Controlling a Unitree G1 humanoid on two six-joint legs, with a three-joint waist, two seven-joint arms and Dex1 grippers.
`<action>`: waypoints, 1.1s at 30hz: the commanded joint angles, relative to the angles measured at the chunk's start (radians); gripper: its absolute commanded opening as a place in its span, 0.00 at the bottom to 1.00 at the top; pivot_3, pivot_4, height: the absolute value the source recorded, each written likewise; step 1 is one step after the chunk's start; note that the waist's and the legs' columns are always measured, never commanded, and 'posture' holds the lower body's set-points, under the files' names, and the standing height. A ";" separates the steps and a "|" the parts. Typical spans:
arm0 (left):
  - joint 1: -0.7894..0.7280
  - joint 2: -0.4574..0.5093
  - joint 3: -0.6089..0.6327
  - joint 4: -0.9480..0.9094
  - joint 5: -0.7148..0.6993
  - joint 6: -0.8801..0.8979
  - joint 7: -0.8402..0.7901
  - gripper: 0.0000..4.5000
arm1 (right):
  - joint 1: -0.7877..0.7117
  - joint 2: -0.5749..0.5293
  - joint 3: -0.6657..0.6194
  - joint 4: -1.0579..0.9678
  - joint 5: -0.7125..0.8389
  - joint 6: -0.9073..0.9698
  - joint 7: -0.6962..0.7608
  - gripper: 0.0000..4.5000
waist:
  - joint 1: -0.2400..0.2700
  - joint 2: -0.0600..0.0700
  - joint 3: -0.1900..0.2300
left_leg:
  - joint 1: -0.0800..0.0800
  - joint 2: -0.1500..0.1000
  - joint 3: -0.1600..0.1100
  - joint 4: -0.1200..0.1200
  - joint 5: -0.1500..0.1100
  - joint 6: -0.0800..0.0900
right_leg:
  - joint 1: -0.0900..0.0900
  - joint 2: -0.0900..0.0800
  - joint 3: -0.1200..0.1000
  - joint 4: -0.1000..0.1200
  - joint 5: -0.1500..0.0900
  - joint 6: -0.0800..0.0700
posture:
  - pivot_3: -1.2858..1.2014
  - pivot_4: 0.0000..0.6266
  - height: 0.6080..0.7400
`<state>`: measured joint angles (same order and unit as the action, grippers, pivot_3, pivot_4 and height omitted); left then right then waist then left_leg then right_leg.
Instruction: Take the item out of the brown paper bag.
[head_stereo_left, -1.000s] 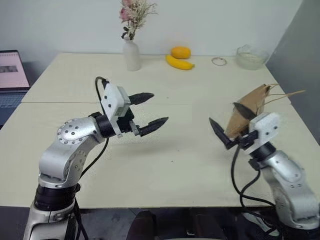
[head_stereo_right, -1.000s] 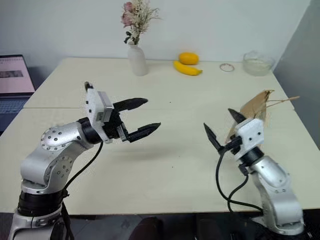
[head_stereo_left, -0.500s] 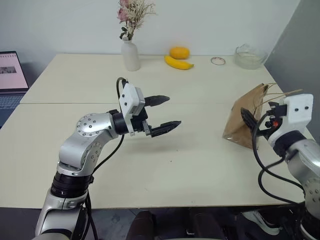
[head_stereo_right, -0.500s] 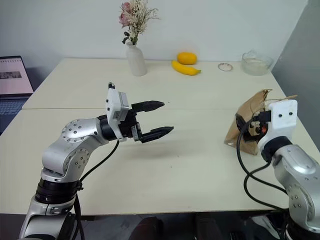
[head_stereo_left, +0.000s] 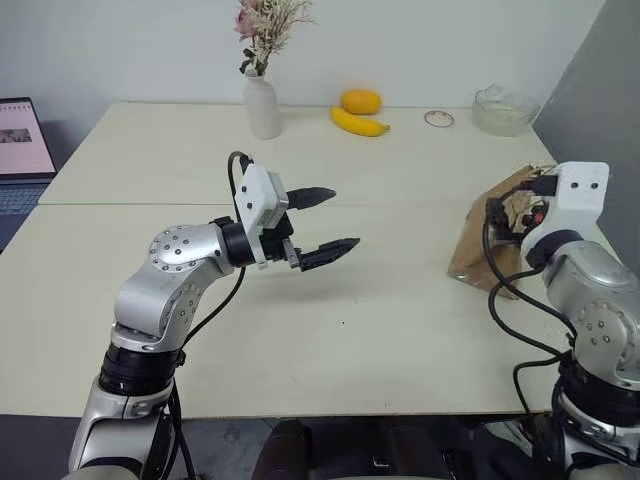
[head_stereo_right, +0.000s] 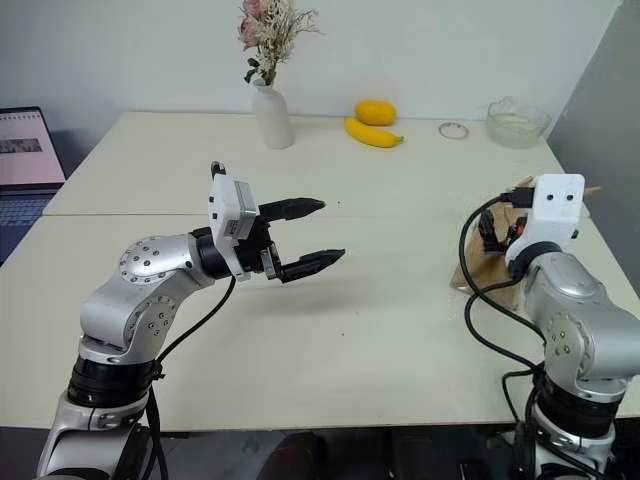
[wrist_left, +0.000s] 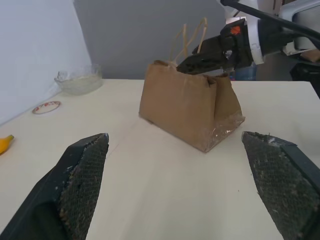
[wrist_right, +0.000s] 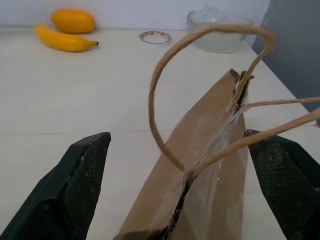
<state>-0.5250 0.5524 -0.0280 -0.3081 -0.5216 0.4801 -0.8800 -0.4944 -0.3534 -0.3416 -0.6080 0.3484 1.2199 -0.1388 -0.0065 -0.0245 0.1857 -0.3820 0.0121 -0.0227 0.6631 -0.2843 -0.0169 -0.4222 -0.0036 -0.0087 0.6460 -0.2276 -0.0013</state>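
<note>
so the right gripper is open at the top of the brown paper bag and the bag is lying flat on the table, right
Not quite. The creased brown paper bag stands upright on the pale table, not flat, as the left wrist view shows. The open right gripper is at its top, by the cord handles.

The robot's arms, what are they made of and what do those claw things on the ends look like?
Both arms are rounded silver-grey metal segments with ringed screws at the joints and loose black cables looping alongside. Each wrist carries a white boxy block. The left end effector has two black tapered fingers with rough, grainy inner pads. The right end effector has the same fingers.
</note>
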 joint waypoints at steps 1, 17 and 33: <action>-0.044 -0.010 0.058 -0.048 -0.095 0.043 0.007 0.99 | -0.048 0.025 -0.024 0.014 -0.048 -0.062 -0.035 1.00 | -0.001 0.000 0.000 | 0.000 0.000 0.000 0.000 0.000 0.000 | 0.000 0.000 0.000 0.000 0.000 0.000 | 0.52 0.24 1.00; -0.057 0.020 0.073 -0.023 -0.140 0.069 -0.028 1.00 | -0.144 0.099 -0.052 0.090 -0.104 -0.116 -0.054 0.86 | -0.002 0.000 0.000 | 0.000 0.000 0.000 0.000 0.000 0.000 | 0.000 0.000 0.000 0.001 0.000 0.000 | 0.52 0.24 1.00; -0.035 0.028 0.081 -0.039 -0.127 0.073 -0.015 1.00 | -0.258 -0.108 -0.065 0.289 -0.021 -0.100 0.183 0.01 | -0.002 0.001 0.000 | 0.000 0.000 0.001 0.000 0.000 0.000 | 0.000 0.000 0.001 0.001 0.000 -0.001 | 0.52 0.24 1.00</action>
<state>-0.5590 0.5657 0.0359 -0.3130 -0.6486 0.5620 -0.9019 -0.7122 -0.4068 -0.4034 -0.3337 0.3070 1.1440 -0.0229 -0.0086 -0.0235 0.1861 -0.3818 0.0117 -0.0220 0.6632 -0.2842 -0.0166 -0.4224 -0.0034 -0.0085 0.6467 -0.2274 -0.0018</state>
